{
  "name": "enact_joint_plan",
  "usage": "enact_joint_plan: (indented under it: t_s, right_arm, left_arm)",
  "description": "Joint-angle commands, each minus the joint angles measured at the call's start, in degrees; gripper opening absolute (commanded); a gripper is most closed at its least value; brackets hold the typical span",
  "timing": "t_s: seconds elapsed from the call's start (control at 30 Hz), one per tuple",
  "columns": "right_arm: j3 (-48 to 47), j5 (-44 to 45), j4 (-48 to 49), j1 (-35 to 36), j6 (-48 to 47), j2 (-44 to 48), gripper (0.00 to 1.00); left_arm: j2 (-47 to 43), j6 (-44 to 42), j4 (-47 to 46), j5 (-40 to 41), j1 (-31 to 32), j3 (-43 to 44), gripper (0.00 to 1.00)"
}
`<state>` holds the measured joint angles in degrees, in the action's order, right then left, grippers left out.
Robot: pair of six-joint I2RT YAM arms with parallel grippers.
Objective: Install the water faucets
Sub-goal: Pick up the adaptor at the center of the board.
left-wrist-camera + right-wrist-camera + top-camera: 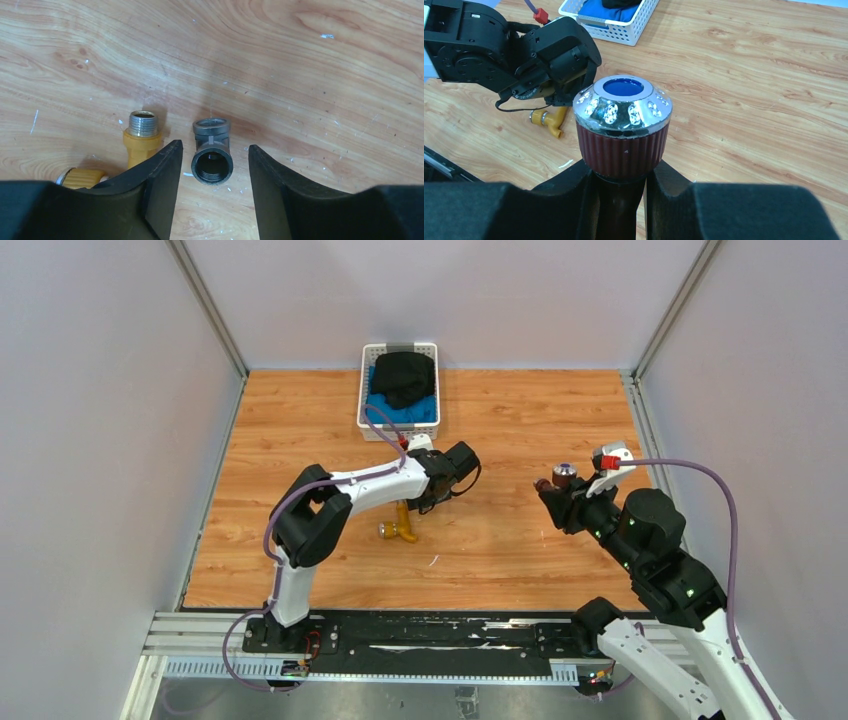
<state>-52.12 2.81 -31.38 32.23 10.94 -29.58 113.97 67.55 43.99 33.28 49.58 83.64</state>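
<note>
Between the left gripper's (214, 146) fingers (160, 185) lies a grey fitting (212, 134), one threaded mouth facing the camera; both fingers stand apart from it, released, a gap on either side; just outside one finger the brass faucet (142, 137) lies on the table (310, 75), threaded end pointing away, crowding that finger; the right gripper (621, 172) is clenched on the red faucet's (621, 145) stem, knob above the fingertips, off the table; beyond it sits a white basket (624, 32) of cloth.
</note>
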Motion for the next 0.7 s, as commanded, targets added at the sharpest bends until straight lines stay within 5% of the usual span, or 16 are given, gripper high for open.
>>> enact_joint_plan:
  t_s: [0.0, 0.67]
  right_arm:
    - [-0.88, -1.84, 0.17, 0.64, 1.51, 0.24, 0.00]
    - [-0.50, -3.91, 0.53, 0.64, 3.55, -0.57, 0.00]
  left_arm:
    - [1.16, 4.37, 1.80, 3.33, -0.60, 1.73, 0.52]
    - [2.91, 3.09, -0.29, -0.37, -1.38, 0.62, 0.28]
